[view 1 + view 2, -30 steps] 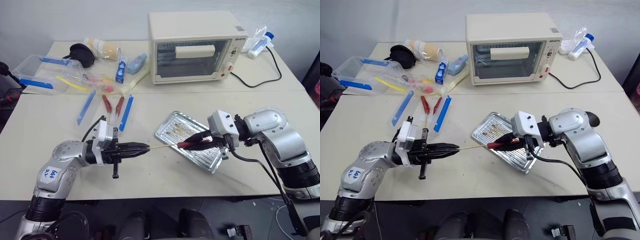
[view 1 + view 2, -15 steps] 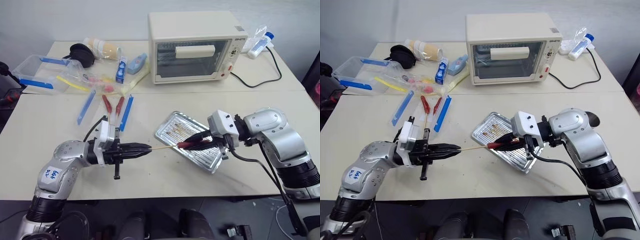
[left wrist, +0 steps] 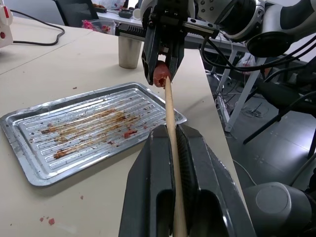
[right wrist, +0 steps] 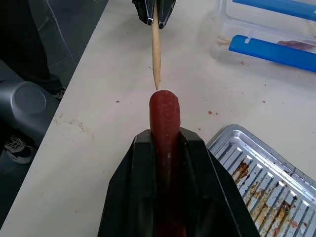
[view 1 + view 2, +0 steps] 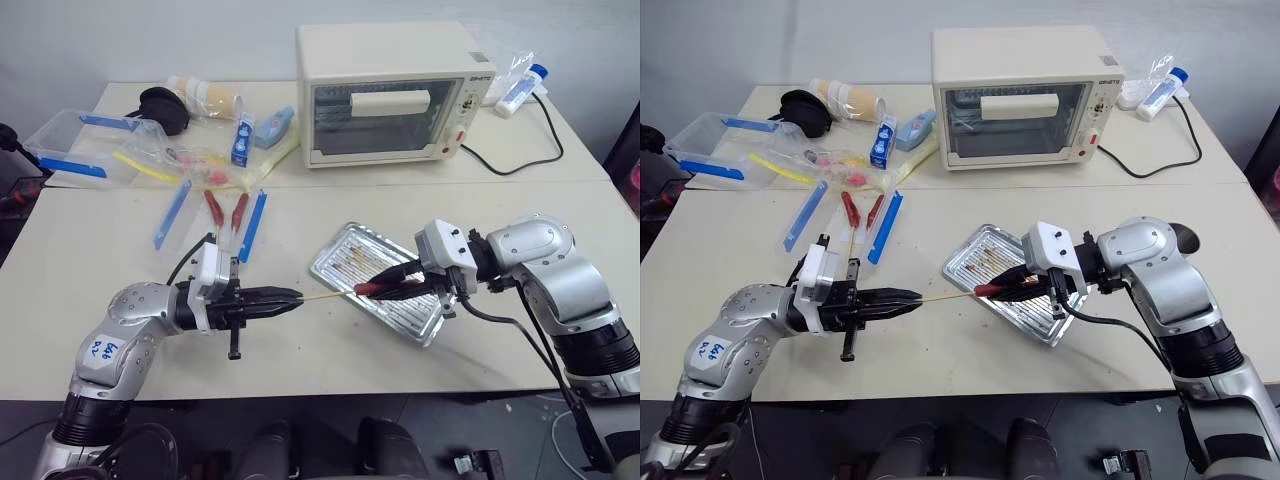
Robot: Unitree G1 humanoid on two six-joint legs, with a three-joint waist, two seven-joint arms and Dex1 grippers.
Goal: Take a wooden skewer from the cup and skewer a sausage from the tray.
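Note:
My left gripper (image 5: 291,296) is shut on the wooden skewer (image 5: 325,295), which points level toward the right arm. My right gripper (image 5: 388,286) is shut on the reddish-brown sausage (image 5: 378,289), held above the near edge of the silver tray (image 5: 338,262). The sausage's rounded end faces the skewer. In the right wrist view the skewer (image 4: 155,54) has its tip right at the end of the sausage (image 4: 164,113); I cannot tell whether it has gone in. The grey metal cup (image 3: 130,52) stands beyond the tray (image 3: 59,143) in the left wrist view.
A cream toaster oven (image 5: 390,90) stands at the back with its cable (image 5: 520,150) trailing right. At the back left lie clear containers with blue edges (image 5: 75,145), blue strips (image 5: 172,213), and two red sausages on sticks (image 5: 226,212). The table's front edge runs just below both arms.

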